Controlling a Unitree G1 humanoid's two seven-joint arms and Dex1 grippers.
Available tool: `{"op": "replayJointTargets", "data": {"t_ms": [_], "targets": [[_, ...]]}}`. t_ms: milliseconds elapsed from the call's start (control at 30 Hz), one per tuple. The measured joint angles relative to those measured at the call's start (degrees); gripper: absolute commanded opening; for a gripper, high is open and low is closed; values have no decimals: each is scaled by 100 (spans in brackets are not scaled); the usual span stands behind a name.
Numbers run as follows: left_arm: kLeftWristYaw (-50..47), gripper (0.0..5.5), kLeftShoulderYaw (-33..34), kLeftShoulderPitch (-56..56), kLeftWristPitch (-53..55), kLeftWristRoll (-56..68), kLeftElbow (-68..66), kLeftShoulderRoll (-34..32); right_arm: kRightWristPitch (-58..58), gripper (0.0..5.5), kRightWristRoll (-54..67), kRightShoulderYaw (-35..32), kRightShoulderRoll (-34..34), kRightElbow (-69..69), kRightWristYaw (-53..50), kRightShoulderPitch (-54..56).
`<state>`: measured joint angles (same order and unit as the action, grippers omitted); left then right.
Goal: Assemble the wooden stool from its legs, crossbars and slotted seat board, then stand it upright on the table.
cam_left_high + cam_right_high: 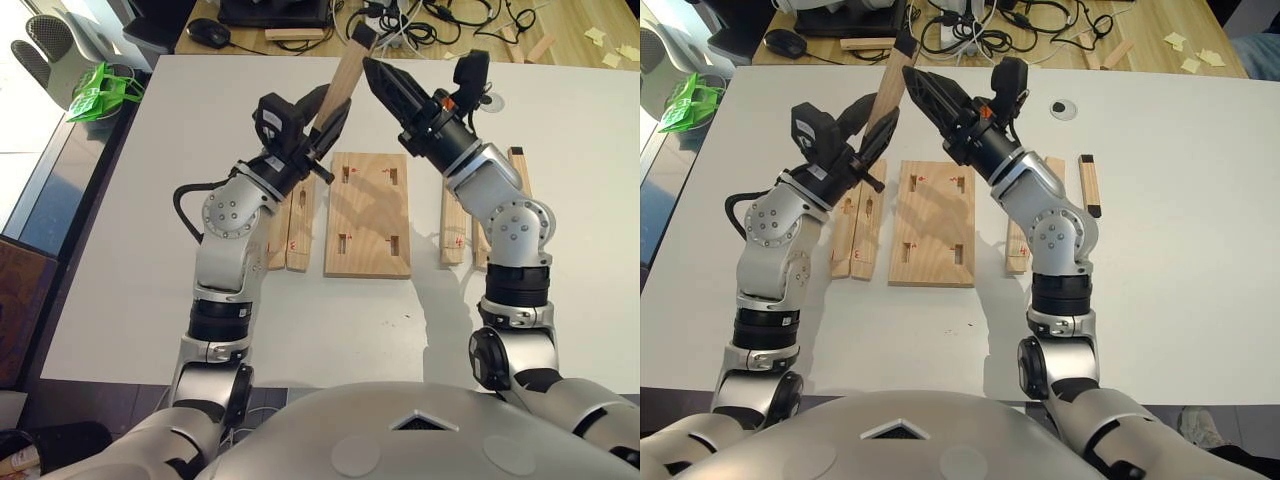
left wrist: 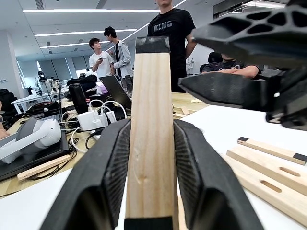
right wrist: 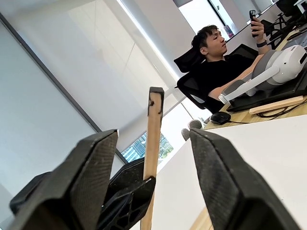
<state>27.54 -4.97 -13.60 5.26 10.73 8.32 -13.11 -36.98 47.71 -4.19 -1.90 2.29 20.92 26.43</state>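
Though gripped by left claw [image 1: 330, 108], crossbar [image 1: 348, 72] beside right claw [image 1: 372, 68]

Bright, even light comes from ceiling strips [image 2: 72, 9]; soft shadows lie on the white table [image 1: 120, 280], and the window [image 3: 204, 14] seems to glare.

A white table [image 1: 150, 250] is set in a big bright office. Behind its far edge, a wooden desk [image 1: 560, 40] is covered with black cables [image 1: 450, 15]. Long lights [image 2: 72, 10] are fixed to the ceiling. A green bag [image 1: 100, 90] is seen past the far left corner.
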Motion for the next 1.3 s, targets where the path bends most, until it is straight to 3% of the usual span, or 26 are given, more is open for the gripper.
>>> {"op": "replayJointTargets", "data": {"t_ms": [200, 733, 1267, 1300], "targets": [[194, 129, -320, -55, -258, -108, -32, 27, 53, 274, -147, 60, -100, -261, 31, 294], [531, 129, -748, -441, -1619, -793, -462, -225, -764, 39, 487, -323, 677, 45, 959, 220], [135, 129, -830, -433, -1855, -1100, -515, -28, -736, 38, 844, -647, 200, 176, 446, 87], [88, 159, -832, -435, -1866, -1127, -515, -7, -709, 38, 850, -668, 166, 176, 430, 88]]}}
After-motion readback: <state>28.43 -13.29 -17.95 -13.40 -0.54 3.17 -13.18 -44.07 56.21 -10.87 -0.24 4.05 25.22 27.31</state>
